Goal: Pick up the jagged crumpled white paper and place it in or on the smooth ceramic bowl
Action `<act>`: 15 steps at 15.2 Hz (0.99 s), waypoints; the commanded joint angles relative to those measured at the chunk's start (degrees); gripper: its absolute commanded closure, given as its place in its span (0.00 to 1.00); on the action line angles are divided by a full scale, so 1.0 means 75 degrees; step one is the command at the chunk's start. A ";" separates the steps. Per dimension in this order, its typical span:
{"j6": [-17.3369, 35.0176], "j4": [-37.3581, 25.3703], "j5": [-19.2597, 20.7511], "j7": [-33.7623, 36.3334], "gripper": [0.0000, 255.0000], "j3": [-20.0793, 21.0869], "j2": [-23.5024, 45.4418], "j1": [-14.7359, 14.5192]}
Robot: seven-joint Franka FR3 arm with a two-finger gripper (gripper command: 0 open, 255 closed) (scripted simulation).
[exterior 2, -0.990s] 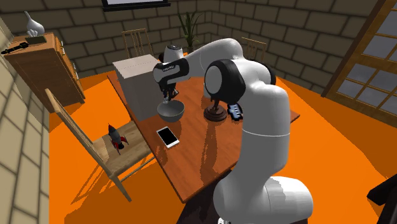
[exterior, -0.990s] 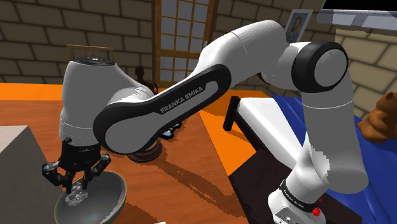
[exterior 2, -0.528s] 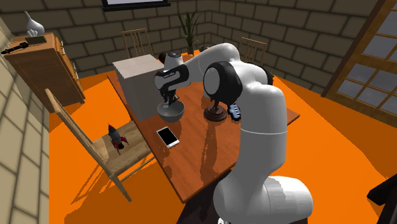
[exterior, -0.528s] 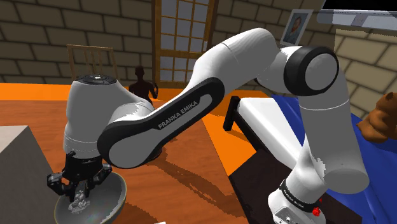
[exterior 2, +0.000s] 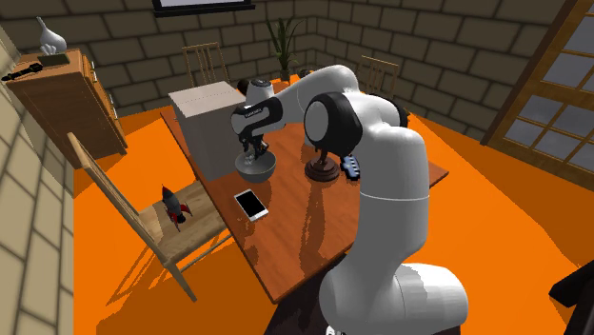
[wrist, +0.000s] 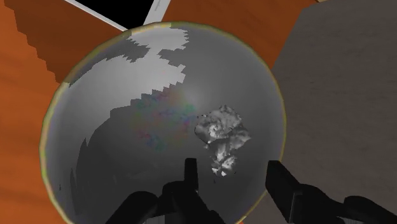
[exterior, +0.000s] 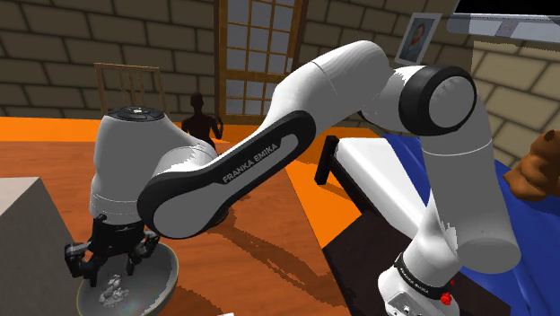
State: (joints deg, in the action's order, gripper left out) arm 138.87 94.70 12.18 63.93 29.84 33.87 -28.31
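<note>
The crumpled whitish-grey paper (wrist: 221,137) lies loose inside the smooth grey bowl (wrist: 114,127), off its centre. My black gripper (wrist: 235,181) hangs just above it, open, and its fingers (wrist: 280,184) stand apart without touching the paper. In the shoulder view the gripper (exterior: 109,265) hovers over the bowl (exterior: 157,274) with the paper (exterior: 112,289) resting on the bowl's bottom. From the second exterior view the gripper (exterior 2: 252,152) dips into the bowl (exterior 2: 259,171) on the wooden table (exterior 2: 305,228).
A tall grey box (exterior 2: 205,114) stands right beside the bowl. A white phone (exterior 2: 250,204) lies on the table near it, and a dark pedestal object (exterior 2: 324,169) sits on the bowl's other side. A wooden chair carrying a toy rocket (exterior 2: 173,205) stands by the table.
The arm came down over the bowl, then the fingers spread apart. The paper left the grip and now rests in the bowl.
</note>
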 commanded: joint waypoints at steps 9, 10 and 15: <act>-0.0541 0.0162 -0.0371 -0.0216 0.00 0.0282 -0.0731 0.0357; -0.0541 0.0162 -0.0373 -0.0217 0.00 0.0280 -0.0731 0.0355; -0.0541 0.0162 -0.0373 -0.0217 0.00 0.0280 -0.0731 0.0355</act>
State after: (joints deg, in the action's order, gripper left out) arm 134.84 95.90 9.40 62.31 31.93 28.40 -25.65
